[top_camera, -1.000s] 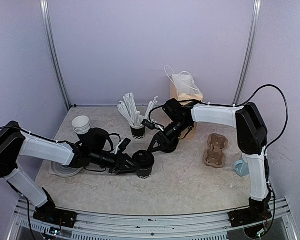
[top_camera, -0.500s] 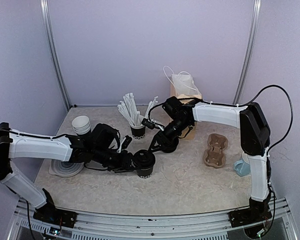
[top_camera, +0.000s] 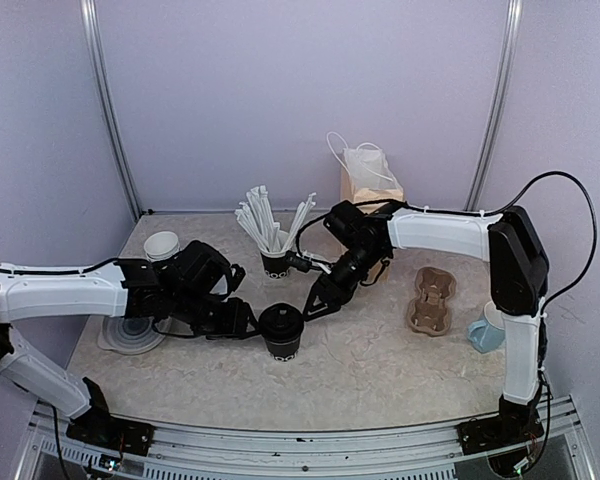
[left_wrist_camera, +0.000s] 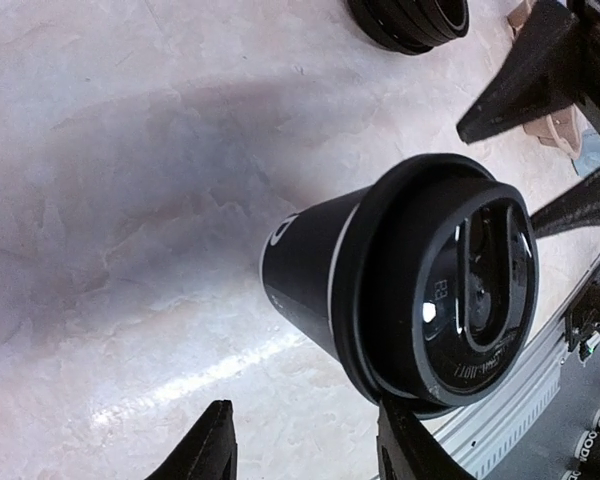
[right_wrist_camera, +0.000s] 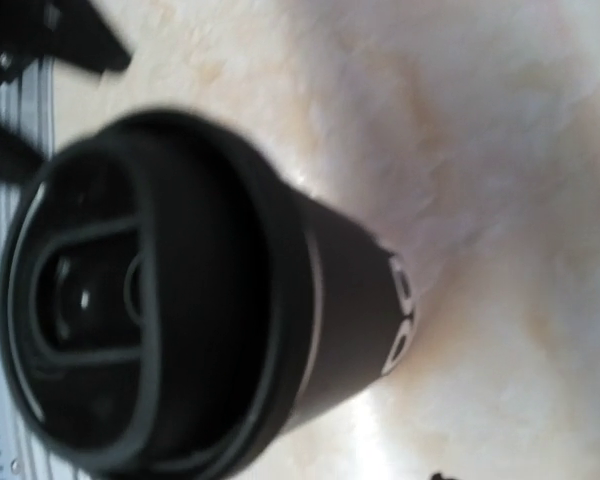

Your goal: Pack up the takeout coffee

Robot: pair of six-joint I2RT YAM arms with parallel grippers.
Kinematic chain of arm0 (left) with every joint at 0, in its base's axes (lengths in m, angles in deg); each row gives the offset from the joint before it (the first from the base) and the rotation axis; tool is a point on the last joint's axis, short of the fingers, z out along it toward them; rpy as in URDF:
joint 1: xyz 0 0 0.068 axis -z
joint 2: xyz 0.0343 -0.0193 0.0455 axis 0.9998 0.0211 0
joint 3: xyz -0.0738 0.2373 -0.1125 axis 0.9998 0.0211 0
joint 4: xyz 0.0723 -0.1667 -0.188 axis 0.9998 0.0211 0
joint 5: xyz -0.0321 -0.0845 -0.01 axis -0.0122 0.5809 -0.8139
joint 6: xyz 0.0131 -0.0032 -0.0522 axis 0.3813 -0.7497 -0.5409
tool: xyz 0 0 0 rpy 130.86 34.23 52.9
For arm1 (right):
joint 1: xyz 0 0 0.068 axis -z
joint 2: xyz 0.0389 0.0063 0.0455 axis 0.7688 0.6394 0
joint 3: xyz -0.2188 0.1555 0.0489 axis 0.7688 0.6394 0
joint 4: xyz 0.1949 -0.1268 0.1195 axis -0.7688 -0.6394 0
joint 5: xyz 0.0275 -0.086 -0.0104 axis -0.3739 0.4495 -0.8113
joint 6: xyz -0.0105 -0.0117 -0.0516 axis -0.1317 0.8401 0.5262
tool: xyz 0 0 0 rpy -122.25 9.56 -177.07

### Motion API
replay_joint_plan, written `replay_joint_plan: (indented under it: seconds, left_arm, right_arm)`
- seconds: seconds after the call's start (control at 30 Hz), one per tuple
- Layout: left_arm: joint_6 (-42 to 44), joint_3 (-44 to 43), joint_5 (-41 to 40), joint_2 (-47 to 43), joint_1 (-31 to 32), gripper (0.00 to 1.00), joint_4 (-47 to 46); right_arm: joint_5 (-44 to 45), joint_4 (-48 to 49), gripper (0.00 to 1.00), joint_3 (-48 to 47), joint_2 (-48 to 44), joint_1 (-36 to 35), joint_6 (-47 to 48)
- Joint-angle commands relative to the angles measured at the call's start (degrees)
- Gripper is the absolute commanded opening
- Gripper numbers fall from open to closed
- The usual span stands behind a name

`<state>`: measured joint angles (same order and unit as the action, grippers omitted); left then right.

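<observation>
1. Near the front middle of the counter stands the takeout coffee, upright, its black lid on and a white patterned band low on its side.
2. Left tool: just beside the cup on its left. In the left wrist view its two fingertips stand apart, partly open, with only bare counter between them. The cup sits just beyond them, and the tool holds nothing.
3. Right tool: close to the cup on its far right, pointing down toward it but not touching it. The left wrist view shows its two dark fingers spread apart and empty. Its own camera gives only a blurred close look at the cup.
4. Behind the coffee, a black cup of white stirrers stands upright.
5. Farther left, a stack of white-rimmed cups sits near the back, with a pale round disc in front of it under the left arm.
6. To the right lies a brown cardboard cup carrier, well apart from the coffee.
7. At the back stands a tan paper bag with a white bag in it, and a pale blue mug sits at the far right edge.
</observation>
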<state>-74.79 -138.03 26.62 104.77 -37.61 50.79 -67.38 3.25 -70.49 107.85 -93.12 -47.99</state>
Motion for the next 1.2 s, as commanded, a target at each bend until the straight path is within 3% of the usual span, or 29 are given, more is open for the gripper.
replay_joint_plan:
  seconds: [0.0, 0.27, 0.43, 0.8, 1.17]
  left_arm:
    - [1.9, -0.52, -2.9, -1.61, -1.17, 0.49, 2.55]
    - [0.01, -1.58, -7.58, -5.52, -3.12, 0.55, 2.03]
    - [-2.4, -0.26, -3.29, -7.63, -5.24, 0.57, -0.8]
    - [-14.67, 5.68, 6.26, -6.27, -5.05, 0.44, -8.25]
    - [-14.68, 6.55, 10.9, -0.65, -3.45, 0.43, -13.0]
  right_arm:
    - [-2.22, -2.0, 0.54, 2.54, -3.27, -1.13, 2.14]
    - [-6.71, -3.95, 0.54, 4.38, -6.74, -1.86, 5.17]
    - [-3.36, -2.24, 0.53, 6.43, -7.82, 0.0, 4.45]
    - [-4.84, -2.1, 0.46, -3.03, 0.76, 2.93, 0.2]
    - [-8.18, -2.75, 0.48, -4.68, 3.92, 1.32, -0.19]
